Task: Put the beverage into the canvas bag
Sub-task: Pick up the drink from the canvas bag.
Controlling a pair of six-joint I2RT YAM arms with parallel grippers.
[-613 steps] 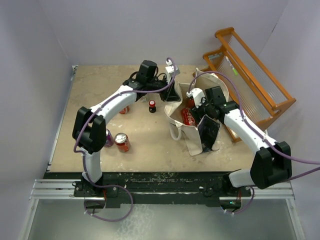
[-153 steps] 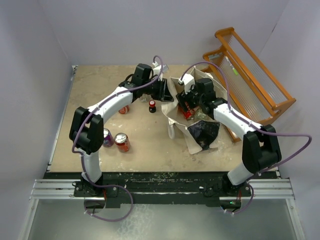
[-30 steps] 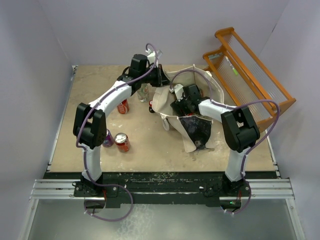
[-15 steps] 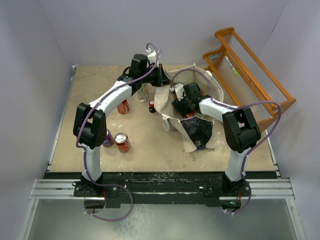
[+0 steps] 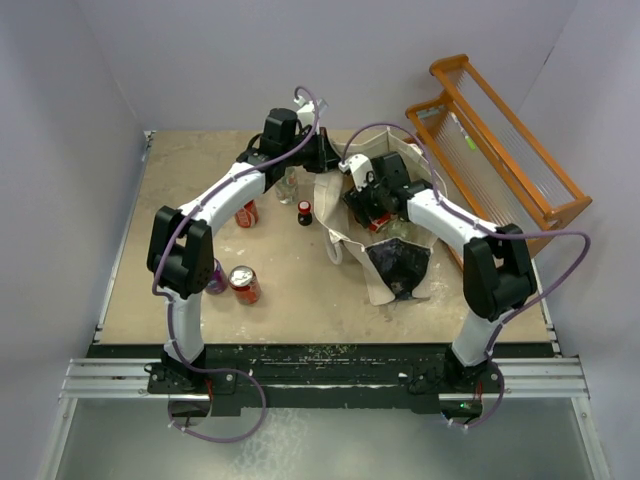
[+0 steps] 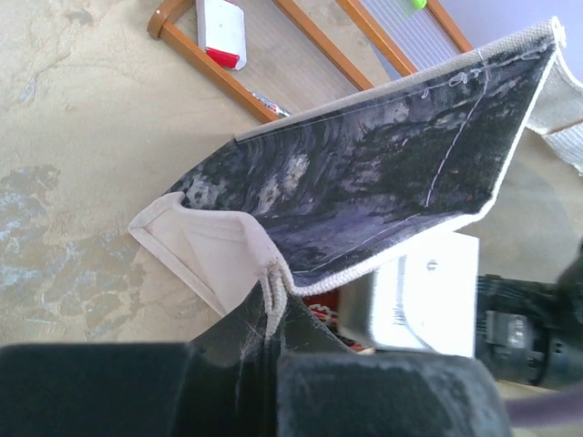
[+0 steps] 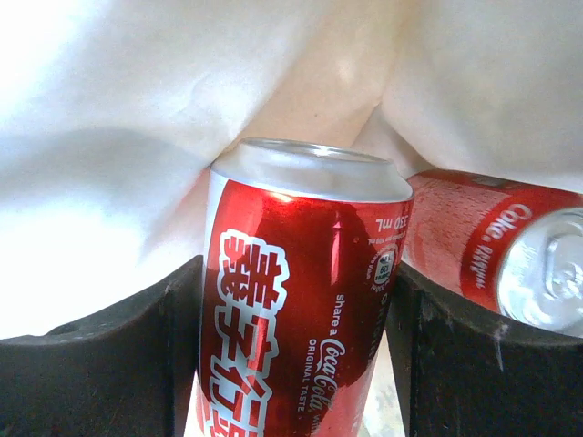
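The cream canvas bag (image 5: 400,262) stands open at mid-table, its dark print (image 6: 364,182) facing the left wrist camera. My left gripper (image 5: 322,160) is shut on the bag's rim seam (image 6: 270,289) and holds that edge up. My right gripper (image 5: 366,205) reaches down inside the bag. In the right wrist view its fingers (image 7: 164,346) press both sides of a red cola can (image 7: 301,309) that stands upright against the pale lining. A second red cola can (image 7: 483,255) lies on its side just to the right, also inside the bag.
An orange wooden rack (image 5: 500,140) stands at the back right, close behind the bag. Left of the bag sit a small red-capped dark bottle (image 5: 304,212), a clear bottle (image 5: 288,185), a red can (image 5: 247,213), and nearer the front a red can (image 5: 243,284) and a purple can (image 5: 216,275).
The right gripper's jaws have widened around the upright can. The right arm's elbow has swung inward and the wrist has shifted slightly back. The left arm has moved back and to the left.
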